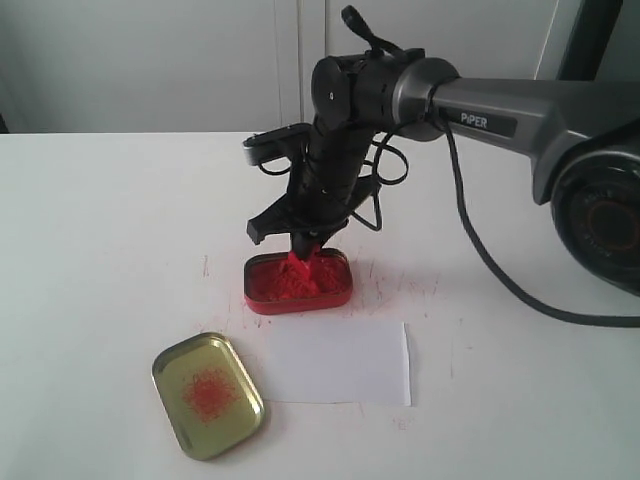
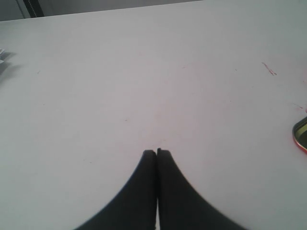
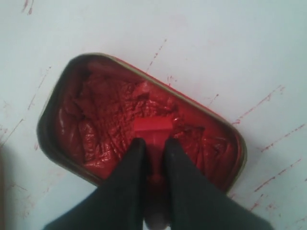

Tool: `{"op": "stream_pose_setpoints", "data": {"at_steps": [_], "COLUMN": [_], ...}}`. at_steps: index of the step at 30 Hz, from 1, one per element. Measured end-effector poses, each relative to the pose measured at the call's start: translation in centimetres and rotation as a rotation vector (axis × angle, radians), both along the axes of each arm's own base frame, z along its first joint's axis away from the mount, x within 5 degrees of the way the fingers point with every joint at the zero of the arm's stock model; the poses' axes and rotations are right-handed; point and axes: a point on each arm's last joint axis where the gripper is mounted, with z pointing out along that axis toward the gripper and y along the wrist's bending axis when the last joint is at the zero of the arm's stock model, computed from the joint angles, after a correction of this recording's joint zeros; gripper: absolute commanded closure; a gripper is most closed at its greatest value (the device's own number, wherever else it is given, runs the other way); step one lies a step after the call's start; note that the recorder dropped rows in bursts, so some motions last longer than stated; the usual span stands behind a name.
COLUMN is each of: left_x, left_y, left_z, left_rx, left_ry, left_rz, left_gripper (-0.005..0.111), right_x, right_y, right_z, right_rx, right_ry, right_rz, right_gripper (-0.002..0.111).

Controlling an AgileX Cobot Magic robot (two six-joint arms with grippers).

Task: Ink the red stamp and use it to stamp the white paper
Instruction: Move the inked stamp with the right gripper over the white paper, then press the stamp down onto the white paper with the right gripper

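My right gripper point(image 3: 154, 143) is shut on the knob of the red stamp point(image 3: 152, 127), whose square base rests on the red ink paste in the oblong tin point(image 3: 81, 110). From the exterior view the same gripper point(image 1: 306, 246) points down into the tin point(image 1: 298, 300), with the stamp point(image 1: 300, 262) at its tips. Just in front of the tin lies the white paper point(image 1: 340, 362), flat on the table. My left gripper point(image 2: 157, 152) is shut and holds nothing, above bare white tabletop away from these things.
A gold lid point(image 1: 207, 394) with a red smudge lies at the front left of the paper; the tin's edge point(image 2: 301, 134) shows in the left wrist view. Red ink streaks mark the table point(image 1: 100, 250) around the tin. A black cable hangs from the right arm.
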Motion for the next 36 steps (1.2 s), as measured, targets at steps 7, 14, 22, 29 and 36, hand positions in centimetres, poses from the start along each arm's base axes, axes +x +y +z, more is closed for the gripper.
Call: {"op": "stream_pose_setpoints", "data": {"at_steps": [7, 14, 22, 29, 36], "left_x": [0.0, 0.0, 0.0, 0.0, 0.0], "left_y": [0.0, 0.0, 0.0, 0.0, 0.0], "left_z": [0.0, 0.0, 0.0, 0.0, 0.0], "left_rx": [0.000, 0.000, 0.000, 0.000, 0.000], "left_ry": [0.000, 0.000, 0.000, 0.000, 0.000], "left_rz": [0.000, 0.000, 0.000, 0.000, 0.000], "left_gripper": [0.107, 0.107, 0.107, 0.107, 0.107], "right_x": [-1.6, -4.8, -7.3, -9.3, -9.5], "right_y": [0.2, 2.6, 1.0, -0.7, -0.9], "right_z": [2.0, 3.1, 0.8, -0.5, -1.7], "right_rx": [-0.044, -0.117, -0.160, -0.142, -0.117], "right_ry": [0.037, 0.020, 0.050, 0.028, 0.010], "right_rz": [0.002, 0.073, 0.083, 0.073, 0.033], "right_gripper": [0.108, 0.108, 0.108, 0.108, 0.108]}}
